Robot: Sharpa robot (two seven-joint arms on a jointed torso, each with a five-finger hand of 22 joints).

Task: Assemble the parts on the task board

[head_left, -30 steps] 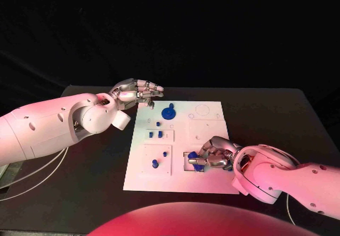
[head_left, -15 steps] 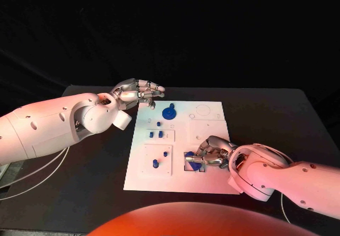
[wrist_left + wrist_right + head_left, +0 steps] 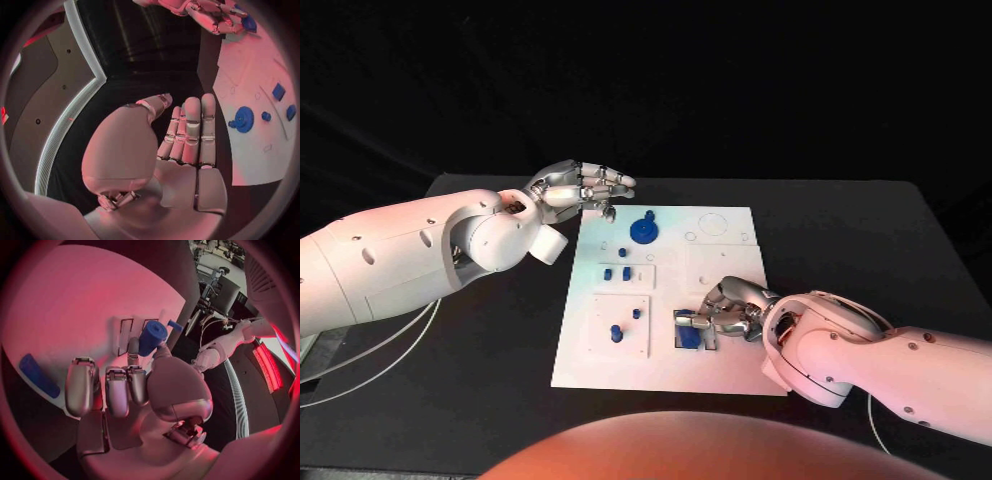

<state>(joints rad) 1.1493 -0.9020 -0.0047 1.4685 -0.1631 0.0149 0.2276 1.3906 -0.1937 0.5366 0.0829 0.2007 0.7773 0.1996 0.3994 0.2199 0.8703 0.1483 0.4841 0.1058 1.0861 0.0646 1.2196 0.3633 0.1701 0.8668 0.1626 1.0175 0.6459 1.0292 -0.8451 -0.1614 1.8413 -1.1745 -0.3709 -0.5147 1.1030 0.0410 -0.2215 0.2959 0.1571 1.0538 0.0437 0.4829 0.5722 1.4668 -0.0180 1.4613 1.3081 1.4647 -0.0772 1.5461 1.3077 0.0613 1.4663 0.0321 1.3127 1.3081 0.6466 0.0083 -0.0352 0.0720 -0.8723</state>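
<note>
I can't read any text, label, brand or number from here — the task board (image 3: 668,300) carries only outlined squares and circles, no lettering that I can make out. The blue parts (image 3: 643,230) are unmarked as far as I can tell — and nothing on the table (image 3: 877,230) is legible.

right hand (image 3: 734,312) covers pt of board recess, blue part (image 3: 152,338) half hidden behind fingertips (image 3: 134,346)

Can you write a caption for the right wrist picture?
The right hand pinches a blue part over the white task board.
</note>
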